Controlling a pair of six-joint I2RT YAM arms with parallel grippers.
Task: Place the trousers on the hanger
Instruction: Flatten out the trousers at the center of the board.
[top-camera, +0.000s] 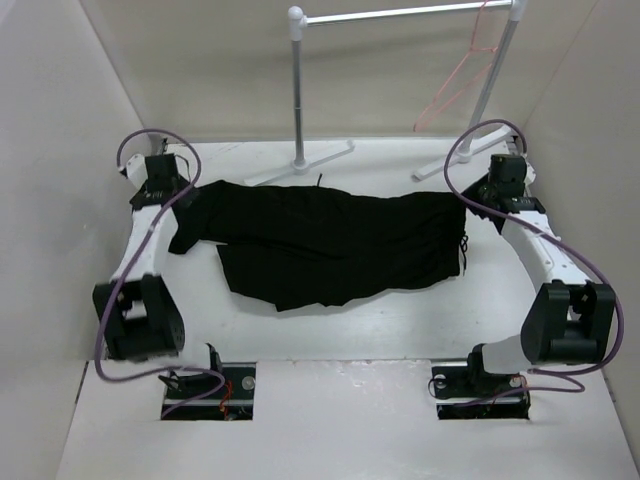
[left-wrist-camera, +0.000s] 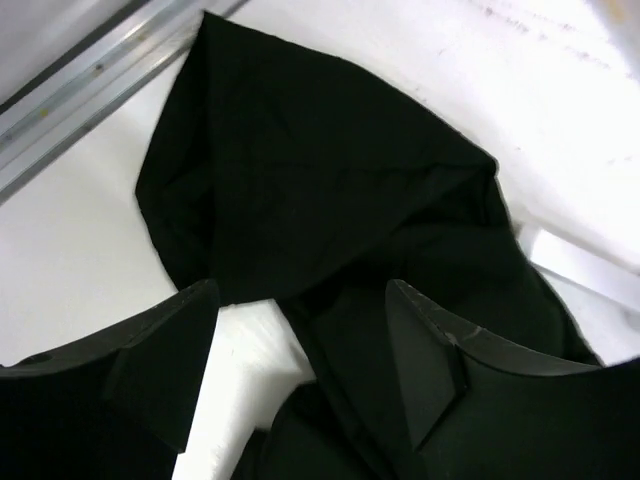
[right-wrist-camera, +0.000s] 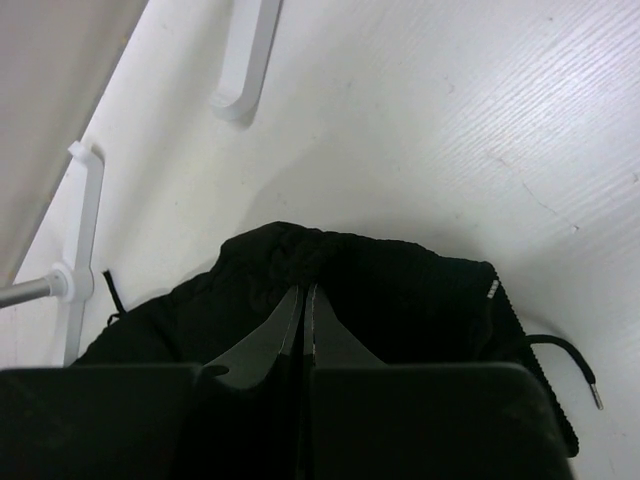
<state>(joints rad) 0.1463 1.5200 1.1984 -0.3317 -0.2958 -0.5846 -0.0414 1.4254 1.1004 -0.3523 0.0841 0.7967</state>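
Note:
The black trousers (top-camera: 330, 240) lie spread across the middle of the table, waistband to the right, legs to the left. The pink-red wire hanger (top-camera: 462, 75) hangs from the rack's crossbar at the back right, apart from both arms. My left gripper (top-camera: 188, 200) is open just above the leg ends; in the left wrist view the gripper (left-wrist-camera: 300, 315) straddles a fold of the trousers (left-wrist-camera: 300, 170) without closing on it. My right gripper (top-camera: 470, 200) is shut on the waistband; in the right wrist view the gripper (right-wrist-camera: 303, 295) pinches bunched fabric of the trousers (right-wrist-camera: 410, 290), with the drawstring (right-wrist-camera: 570, 355) trailing to the right.
A rack with white posts and a silver crossbar (top-camera: 400, 14) stands at the back; its white feet (top-camera: 300, 160) rest on the table just behind the trousers and show in the right wrist view (right-wrist-camera: 245, 60). Beige walls close in on both sides.

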